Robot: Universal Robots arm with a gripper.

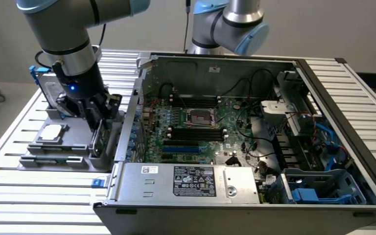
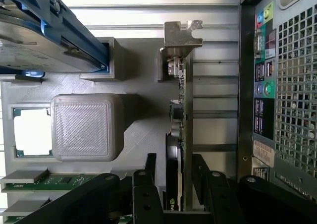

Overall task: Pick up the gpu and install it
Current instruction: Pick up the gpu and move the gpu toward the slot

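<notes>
GPU (image 2: 184, 95) stands on edge in the grey parts holder (image 2: 138, 130), at 9 o'clock from the open computer case (image 1: 195, 68) in the exterior view. Gripper (image 2: 173, 162) jaws stand apart, one finger on each side of the card, not clamped.

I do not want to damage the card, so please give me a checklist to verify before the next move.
1. Hand open: ok.
2. Fingers stand on both sides of the gpu: ok.
3. Gpu upright on its edge in the grey holder: ok.
4. Finger depth enough for a firm grip: cannot tell.
5. Computer case open, blue expansion slots uncovered: ok.
</notes>
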